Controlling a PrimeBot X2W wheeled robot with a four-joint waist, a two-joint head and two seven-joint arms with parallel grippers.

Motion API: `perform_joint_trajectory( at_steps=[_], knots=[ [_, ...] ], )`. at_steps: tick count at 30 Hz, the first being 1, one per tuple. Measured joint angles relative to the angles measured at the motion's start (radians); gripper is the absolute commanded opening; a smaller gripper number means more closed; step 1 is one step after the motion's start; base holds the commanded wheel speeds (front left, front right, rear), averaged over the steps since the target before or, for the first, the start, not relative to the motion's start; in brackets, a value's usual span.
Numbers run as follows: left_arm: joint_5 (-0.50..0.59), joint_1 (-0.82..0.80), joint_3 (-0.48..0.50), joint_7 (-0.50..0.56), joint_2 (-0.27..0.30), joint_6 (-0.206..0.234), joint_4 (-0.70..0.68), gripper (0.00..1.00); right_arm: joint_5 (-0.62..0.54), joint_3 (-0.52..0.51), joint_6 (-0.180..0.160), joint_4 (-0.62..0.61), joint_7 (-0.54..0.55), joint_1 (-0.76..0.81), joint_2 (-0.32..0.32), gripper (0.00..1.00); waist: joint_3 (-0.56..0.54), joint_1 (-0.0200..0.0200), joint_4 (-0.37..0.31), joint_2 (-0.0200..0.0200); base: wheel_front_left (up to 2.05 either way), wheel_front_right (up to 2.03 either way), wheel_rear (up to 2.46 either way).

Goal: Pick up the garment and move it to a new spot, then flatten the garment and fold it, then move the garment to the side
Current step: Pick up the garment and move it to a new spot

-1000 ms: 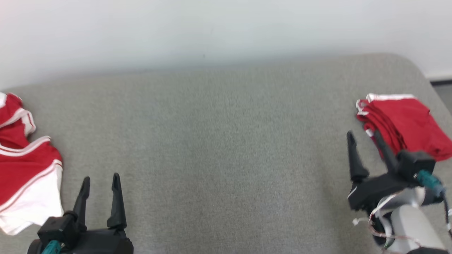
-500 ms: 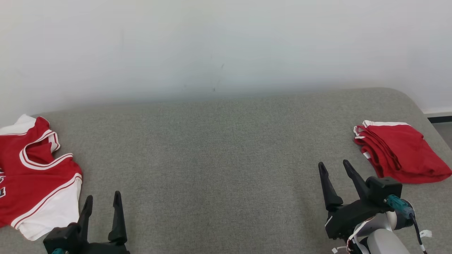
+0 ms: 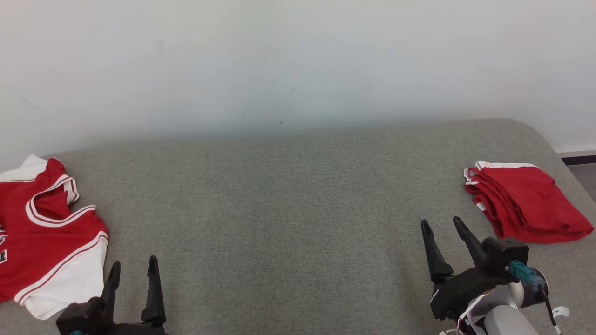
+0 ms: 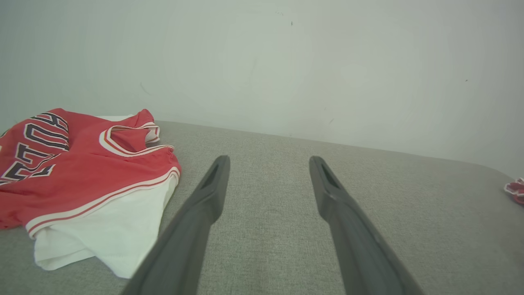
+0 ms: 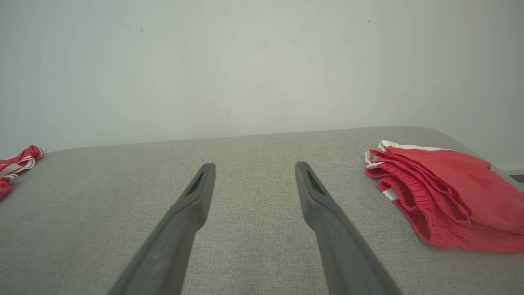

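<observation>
rumpled red jersey (image 3: 46, 237), white-trimmed, lies on grey cushion (image 3: 279, 209).

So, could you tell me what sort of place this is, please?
Probably an indoor room set up for folding clothes: a grey upholstered surface against a plain white wall, with a red jersey and folded red shorts on it.

Grey fabric surface (image 3: 288, 209), rounded far-right corner; white wall (image 3: 298, 60) behind; dark baseboard (image 3: 577, 159) at right.
</observation>
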Motion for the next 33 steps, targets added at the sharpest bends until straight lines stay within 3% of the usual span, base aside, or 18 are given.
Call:
perform_joint_trajectory(
  at_steps=[15, 33],
  knots=[
    [-0.001, 0.003, -0.015, 0.000, -0.001, 0.012, -0.008, 1.00, -0.011, -0.002, 0.000, 0.016, -0.006, 0.000, 0.006, 1.00, 0.000, 0.0000, 0.048, 0.0001, 0.00, 0.00, 0.00],
    [0.020, 0.039, 0.012, 0.000, 0.002, 0.018, -0.010, 1.00, 0.005, 0.026, 0.000, 0.032, -0.027, 0.021, 0.029, 1.00, -0.012, 0.0000, 0.294, 0.0000, 0.00, 0.00, 0.00]
  ],
)
